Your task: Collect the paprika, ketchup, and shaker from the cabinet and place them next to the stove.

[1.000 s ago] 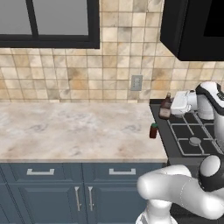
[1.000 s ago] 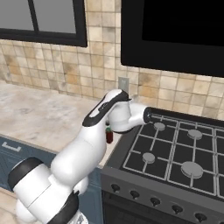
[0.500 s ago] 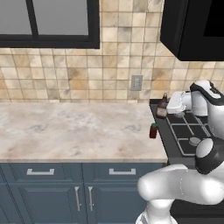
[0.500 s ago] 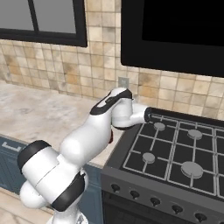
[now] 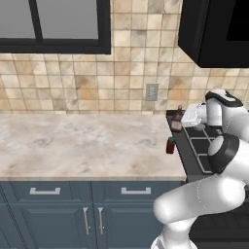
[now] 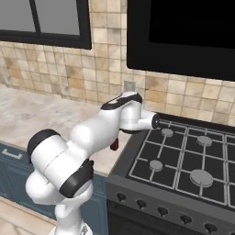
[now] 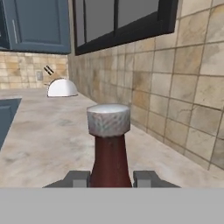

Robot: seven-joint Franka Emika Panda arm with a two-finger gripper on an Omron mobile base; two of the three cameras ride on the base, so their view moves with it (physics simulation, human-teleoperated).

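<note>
While your pincer [image 7: 111, 178] stays clamped on the neck of the tall brown-red ketchup bottle [image 7: 109, 148], the bottle stands upright between the fingers, just over the marbled table [image 5: 82, 146] edge beside the black stove [image 6: 183, 156]; lowering is straight down

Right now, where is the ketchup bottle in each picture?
Left base view: ketchup right of middle, at the stove's left edge.
Right base view: hidden behind the white arm.
Hand view: bottom middle, gripped by the pincer.
Shared landmark: the tan tiled wall behind it.
</note>
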